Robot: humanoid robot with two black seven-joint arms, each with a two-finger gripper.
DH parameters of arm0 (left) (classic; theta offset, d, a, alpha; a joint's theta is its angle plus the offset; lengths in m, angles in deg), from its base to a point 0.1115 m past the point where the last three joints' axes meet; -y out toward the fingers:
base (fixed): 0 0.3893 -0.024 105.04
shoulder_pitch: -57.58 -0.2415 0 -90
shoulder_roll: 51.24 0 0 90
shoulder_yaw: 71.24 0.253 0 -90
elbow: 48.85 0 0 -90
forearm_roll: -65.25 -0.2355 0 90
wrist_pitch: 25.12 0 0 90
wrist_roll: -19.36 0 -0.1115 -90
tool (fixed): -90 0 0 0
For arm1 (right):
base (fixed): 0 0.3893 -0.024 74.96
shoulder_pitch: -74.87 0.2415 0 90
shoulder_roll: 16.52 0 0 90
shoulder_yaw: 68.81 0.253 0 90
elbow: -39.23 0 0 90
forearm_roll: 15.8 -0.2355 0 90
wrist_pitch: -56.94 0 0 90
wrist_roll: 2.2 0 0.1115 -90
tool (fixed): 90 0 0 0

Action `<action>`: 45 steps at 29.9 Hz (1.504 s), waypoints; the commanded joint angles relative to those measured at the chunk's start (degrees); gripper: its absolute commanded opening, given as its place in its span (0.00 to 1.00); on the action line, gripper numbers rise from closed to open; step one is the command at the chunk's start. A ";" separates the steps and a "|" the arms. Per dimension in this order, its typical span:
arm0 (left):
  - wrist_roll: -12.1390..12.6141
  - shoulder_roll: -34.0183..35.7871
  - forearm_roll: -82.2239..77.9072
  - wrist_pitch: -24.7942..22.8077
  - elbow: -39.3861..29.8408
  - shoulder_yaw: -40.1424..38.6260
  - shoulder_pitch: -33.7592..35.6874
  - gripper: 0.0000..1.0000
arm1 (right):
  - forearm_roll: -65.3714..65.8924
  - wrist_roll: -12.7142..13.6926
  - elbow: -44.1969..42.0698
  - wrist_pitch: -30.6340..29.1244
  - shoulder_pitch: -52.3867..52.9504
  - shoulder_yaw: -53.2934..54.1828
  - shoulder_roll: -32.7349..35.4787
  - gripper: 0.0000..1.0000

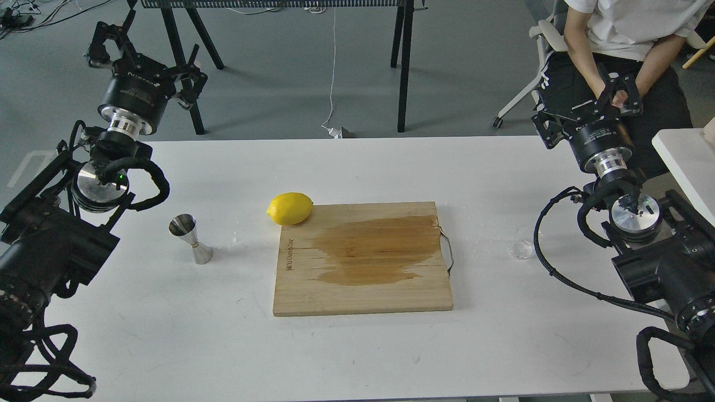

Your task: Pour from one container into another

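The steel jigger (190, 239) stands upright on the white table (357, 346), left of the lemon. The tiny clear glass cup (520, 249) sits on the table to the right of the cutting board, barely visible. My left gripper (144, 56) is raised past the table's far left edge, well behind the jigger, its fingers spread open and empty. My right gripper (585, 107) is raised beyond the far right edge, behind the cup, and is also open and empty. Neither gripper touches anything.
A wooden cutting board (363, 290) with a large wet stain and a metal handle lies mid-table. A lemon (290, 208) rests at its far left corner. A seated person (625, 33) is just behind my right gripper. A second white surface (687, 159) sits at the right.
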State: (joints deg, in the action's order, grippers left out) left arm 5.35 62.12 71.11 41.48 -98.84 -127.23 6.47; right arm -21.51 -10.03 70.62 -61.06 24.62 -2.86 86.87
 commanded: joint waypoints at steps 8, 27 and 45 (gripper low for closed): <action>-5.93 18.28 -26.39 10.12 -31.10 0.00 -17.69 1.00 | 0.00 0.00 -0.01 0.00 -1.25 0.23 0.15 1.00; -9.10 22.61 -109.27 38.76 -38.54 -0.09 -43.02 0.96 | 0.00 0.00 -0.01 0.00 -2.66 0.40 2.43 1.00; -8.93 11.46 -130.05 51.40 -2.32 10.02 -34.42 0.81 | -0.09 0.09 -0.01 0.00 -2.31 0.14 2.34 1.00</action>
State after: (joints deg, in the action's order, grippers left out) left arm -3.65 76.82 -56.91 92.72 -105.97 -117.41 -30.36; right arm -21.54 -9.99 70.62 -61.06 22.30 -2.60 89.22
